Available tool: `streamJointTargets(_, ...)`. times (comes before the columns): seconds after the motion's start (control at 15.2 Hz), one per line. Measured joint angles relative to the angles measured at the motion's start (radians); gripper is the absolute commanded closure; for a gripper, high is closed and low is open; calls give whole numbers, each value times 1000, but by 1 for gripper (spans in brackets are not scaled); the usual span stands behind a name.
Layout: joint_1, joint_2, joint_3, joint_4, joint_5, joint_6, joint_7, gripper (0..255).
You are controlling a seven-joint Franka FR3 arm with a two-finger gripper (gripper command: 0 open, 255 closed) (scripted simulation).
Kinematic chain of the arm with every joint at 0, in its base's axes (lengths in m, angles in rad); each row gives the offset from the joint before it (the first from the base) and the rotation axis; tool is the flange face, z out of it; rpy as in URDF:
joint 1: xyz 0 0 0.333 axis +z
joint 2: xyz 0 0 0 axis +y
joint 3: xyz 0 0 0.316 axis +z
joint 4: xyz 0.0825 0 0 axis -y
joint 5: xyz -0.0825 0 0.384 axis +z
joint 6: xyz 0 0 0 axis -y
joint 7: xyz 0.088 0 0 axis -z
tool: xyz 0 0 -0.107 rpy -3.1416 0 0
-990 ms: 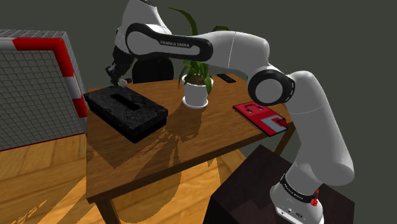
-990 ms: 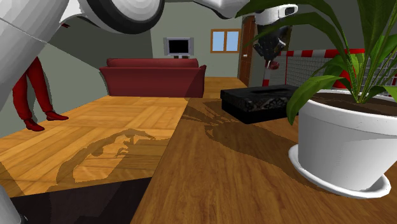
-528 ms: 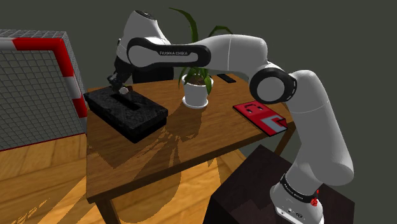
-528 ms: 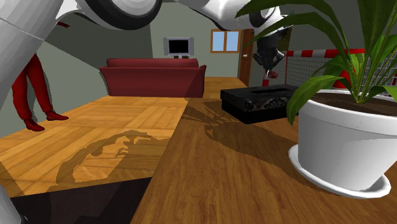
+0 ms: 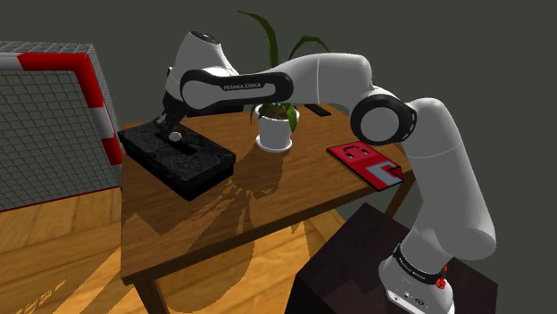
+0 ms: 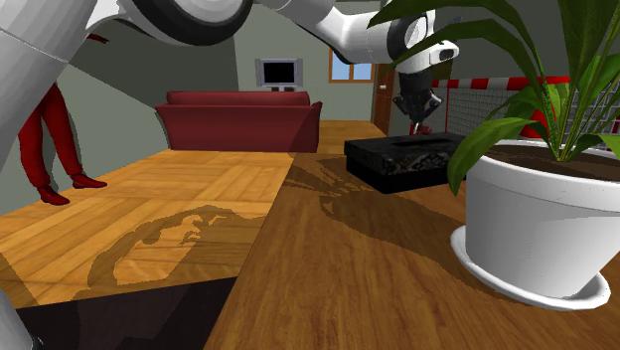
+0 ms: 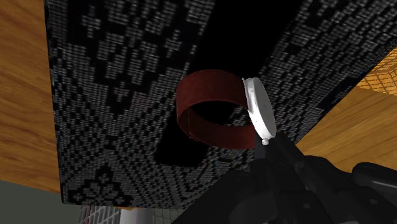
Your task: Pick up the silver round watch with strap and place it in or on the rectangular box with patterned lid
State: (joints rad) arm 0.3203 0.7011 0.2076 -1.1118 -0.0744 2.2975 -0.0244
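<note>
In the shoulder view, the all-black two-finger gripper [image 5: 170, 125] hangs low over the black rectangular box with a patterned lid [image 5: 183, 161], which sits at the far left of the brown wooden table [image 5: 268, 205]. The silver round watch [image 5: 176, 136] shows just below the gripper and is held just above the lid.

In the second exterior view, the gripper [image 6: 417, 109] stands just above the box [image 6: 402, 161], beyond a white potted plant [image 6: 527, 224].

In the wrist view, the watch [image 7: 259, 113] and its dark red strap [image 7: 207, 130] hang over the lid [image 7: 108, 95]. The watch case touches the gripper's tip [image 7: 273, 156]. The gripper is clenched on the watch.
</note>
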Motion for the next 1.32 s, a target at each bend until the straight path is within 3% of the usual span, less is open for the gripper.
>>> streamJointTargets(0.26,0,0,0,-3,0,3,0,255)
streamJointTargets(0.33,0,0,0,-3,0,3,0,0)
streamJointTargets(0.73,0,0,0,-3,0,3,0,0)
streamJointTargets(1.06,-23,-107,10,-81,16,-25,-7,0)
streamJointTargets(1.32,-23,-115,11,-82,17,-33,-6,0)
